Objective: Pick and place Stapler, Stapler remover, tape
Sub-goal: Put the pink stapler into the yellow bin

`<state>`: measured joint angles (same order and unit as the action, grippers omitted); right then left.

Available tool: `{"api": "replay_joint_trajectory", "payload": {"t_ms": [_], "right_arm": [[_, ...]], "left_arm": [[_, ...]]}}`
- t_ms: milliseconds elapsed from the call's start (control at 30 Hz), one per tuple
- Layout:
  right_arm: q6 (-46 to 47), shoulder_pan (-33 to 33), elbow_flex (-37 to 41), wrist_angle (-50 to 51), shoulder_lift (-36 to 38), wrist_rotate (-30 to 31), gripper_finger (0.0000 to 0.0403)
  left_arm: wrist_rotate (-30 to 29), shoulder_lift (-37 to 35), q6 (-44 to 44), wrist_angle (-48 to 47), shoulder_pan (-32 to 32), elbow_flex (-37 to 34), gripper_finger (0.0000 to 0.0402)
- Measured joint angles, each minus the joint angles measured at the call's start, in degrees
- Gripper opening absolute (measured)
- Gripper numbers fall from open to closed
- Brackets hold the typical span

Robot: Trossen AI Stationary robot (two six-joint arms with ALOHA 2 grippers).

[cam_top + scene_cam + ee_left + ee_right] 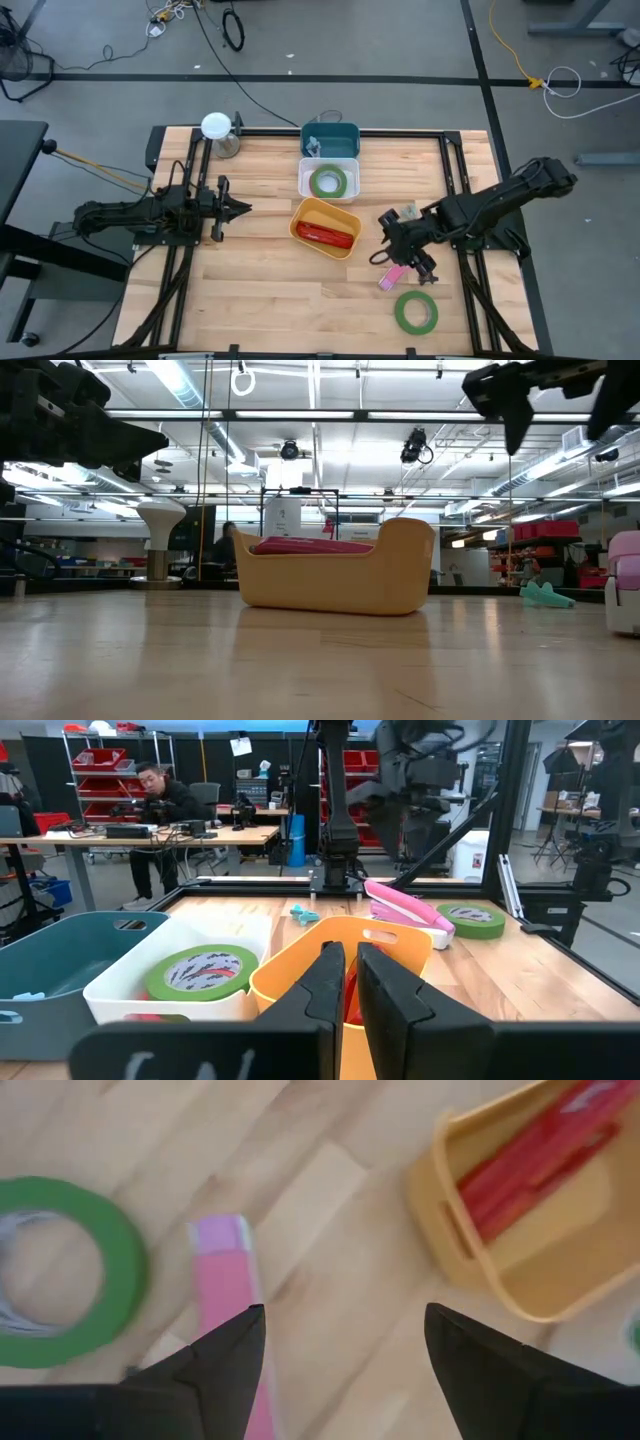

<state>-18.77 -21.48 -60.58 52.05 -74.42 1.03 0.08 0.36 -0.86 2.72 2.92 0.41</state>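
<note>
A pink stapler (225, 1280) lies flat on the wooden table beside a green tape roll (50, 1270), toward the near right. My right gripper (345, 1315) hangs open above the table, slanting down, over the bare wood between the pink stapler and the yellow bin (450, 1230). It touches nothing. That bin (300, 215) holds a red stapler (326, 235). A second green tape roll (328, 182) lies in the white bin (304, 178). A small teal stapler remover (303, 912) lies on the table. My left gripper (238, 208) waits at the left, level, shut and empty.
A teal bin (345, 135) stands behind the white one at the far edge. A white lamp-like object (217, 127) stands at the far left corner. Black rails (460, 170) frame the table. Bare wood lies at the near left. A person sits at a desk (160, 805) beyond the table.
</note>
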Motion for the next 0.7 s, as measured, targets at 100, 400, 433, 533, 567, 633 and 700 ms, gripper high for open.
{"api": "replay_joint_trajectory", "payload": {"t_ms": [100, 400, 433, 533, 567, 633, 700], "right_arm": [[2.2, -2.3, 0.0, 0.2, -1.7, -0.6, 0.0275], [2.0, -7.3, 0.0, 0.6, -8.0, -1.5, 0.0275], [2.0, -7.5, 0.0, 0.6, -8.6, -1.5, 0.0275], [1.9, -7.7, 0.0, 0.7, -10.2, -1.5, 0.0275], [1.9, -7.8, 0.0, 0.7, -10.7, -1.5, 0.0275], [1.8, -7.8, 0.0, 0.7, -11.8, -1.5, 0.0275], [1.7, -7.8, 0.2, 0.6, -13.1, -1.3, 0.0275]], "left_arm": [[0.0, 0.0, 0.0, 0.0, 0.0, 0.0, 0.0037], [0.0, 0.0, 0.0, 0.0, 0.0, 0.0, 0.0037], [0.0, 0.0, 0.0, 0.0, 0.0, 0.0, 0.0037], [0.0, 0.0, 0.0, 0.0, 0.0, 0.0, 0.0037], [0.0, 0.0, 0.0, 0.0, 0.0, 0.0, 0.0037], [0.0, 0.0, 0.0, 0.0, 0.0, 0.0, 0.0037], [0.0, 0.0, 0.0, 0.0, 0.0, 0.0, 0.0037]]}}
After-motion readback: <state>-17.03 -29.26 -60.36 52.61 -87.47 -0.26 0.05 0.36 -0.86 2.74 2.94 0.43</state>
